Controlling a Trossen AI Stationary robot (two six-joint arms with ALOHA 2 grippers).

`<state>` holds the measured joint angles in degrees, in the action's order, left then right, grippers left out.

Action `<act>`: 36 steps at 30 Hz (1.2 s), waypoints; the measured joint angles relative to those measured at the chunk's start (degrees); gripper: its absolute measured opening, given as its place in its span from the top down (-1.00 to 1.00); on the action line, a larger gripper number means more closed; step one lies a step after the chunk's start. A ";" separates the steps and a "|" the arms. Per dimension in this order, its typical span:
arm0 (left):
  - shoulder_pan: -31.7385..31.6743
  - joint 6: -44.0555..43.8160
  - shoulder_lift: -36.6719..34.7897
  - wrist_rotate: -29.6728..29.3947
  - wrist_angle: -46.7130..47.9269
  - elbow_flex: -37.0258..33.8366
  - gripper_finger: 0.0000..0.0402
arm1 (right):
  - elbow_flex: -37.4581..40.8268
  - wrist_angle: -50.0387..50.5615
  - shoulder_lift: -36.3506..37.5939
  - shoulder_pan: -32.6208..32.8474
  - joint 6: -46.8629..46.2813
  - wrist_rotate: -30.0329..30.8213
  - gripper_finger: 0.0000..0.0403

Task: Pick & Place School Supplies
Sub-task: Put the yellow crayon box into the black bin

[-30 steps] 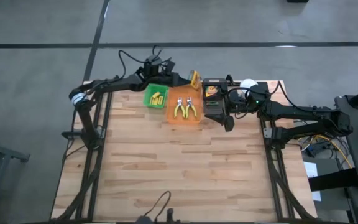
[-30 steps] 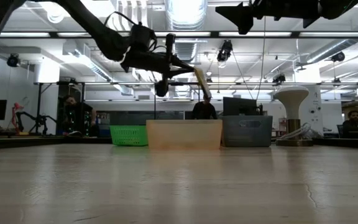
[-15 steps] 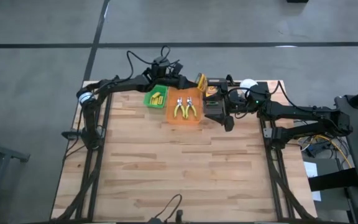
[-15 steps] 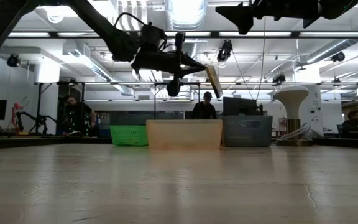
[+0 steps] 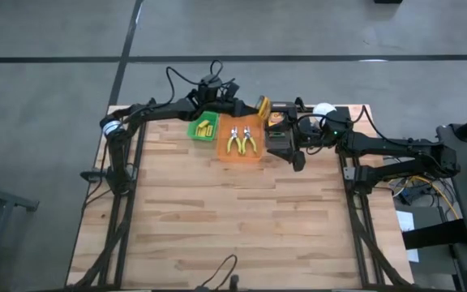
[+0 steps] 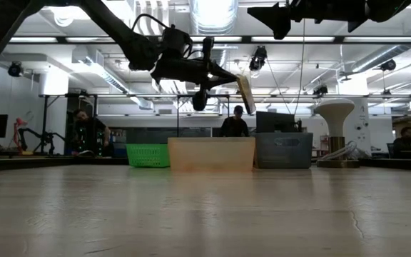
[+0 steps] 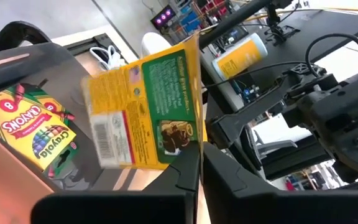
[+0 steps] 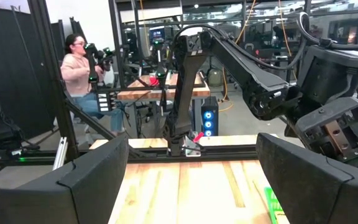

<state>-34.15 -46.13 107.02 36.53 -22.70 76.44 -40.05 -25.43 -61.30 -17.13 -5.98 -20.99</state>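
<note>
My left gripper (image 5: 250, 103) hangs over the far edge of the table, between the orange tray (image 5: 240, 144) and the black tray (image 5: 280, 138), shut on a yellow-orange crayon box (image 5: 262, 106). A second crayon box (image 7: 27, 121) lies flat in the black tray. Two yellow-handled pliers (image 5: 240, 141) lie in the orange tray. Short yellow blocks (image 5: 204, 127) sit in the green tray (image 5: 193, 130). My right gripper (image 8: 191, 168) is open and holds nothing; it hovers at the black tray's near right side (image 5: 295, 154). My left gripper pinches the crayon box by one edge near a corner (image 7: 182, 155) between its two fingers (image 7: 219, 171). It reaches in roughly level from the table's left. The box is lifted clear and tilted, sticking out past the fingertips (image 6: 245, 91), high above the trays.
A white round object (image 5: 323, 108) stands at the far right corner, beyond the black tray. The three trays line the far edge. The broad wooden tabletop (image 5: 233, 219) toward the near edge carries nothing. People show in the room behind.
My left gripper has carried the crayon box toward the table's right, from over the orange tray's far edge to the black tray's edge, still shut on it. The box has tipped a little. It has barely moved in the last half second.
</note>
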 joint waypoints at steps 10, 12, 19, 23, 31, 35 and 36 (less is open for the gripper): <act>0.02 1.47 -2.65 2.21 1.96 -0.73 0.95 | 0.00 0.02 0.01 -0.02 0.00 0.01 -0.74; 0.04 2.60 -3.36 3.16 2.92 -0.81 0.92 | 0.00 0.02 0.01 0.00 0.00 0.00 -0.74; 1.09 6.26 -6.60 2.96 3.41 -1.11 0.90 | 0.00 0.06 0.02 -0.02 0.00 0.01 -0.74; 1.23 6.86 -6.92 1.96 3.49 -1.22 0.96 | 0.00 0.09 0.01 -0.02 0.00 0.00 -0.74; 1.22 6.95 -6.88 1.01 4.09 -1.67 0.95 | 0.00 0.09 0.02 -0.02 0.00 0.00 -0.74; 1.22 6.93 -6.88 1.03 4.02 -1.67 0.98 | 0.00 0.09 0.02 -0.02 0.00 0.01 -0.74; 1.22 6.94 -6.88 1.03 4.04 -1.67 0.98 | 0.00 0.09 0.02 -0.02 0.00 0.00 -0.74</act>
<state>-32.94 -39.18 100.14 37.56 -18.65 74.76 -40.05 -25.34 -61.28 -17.15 -5.98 -20.99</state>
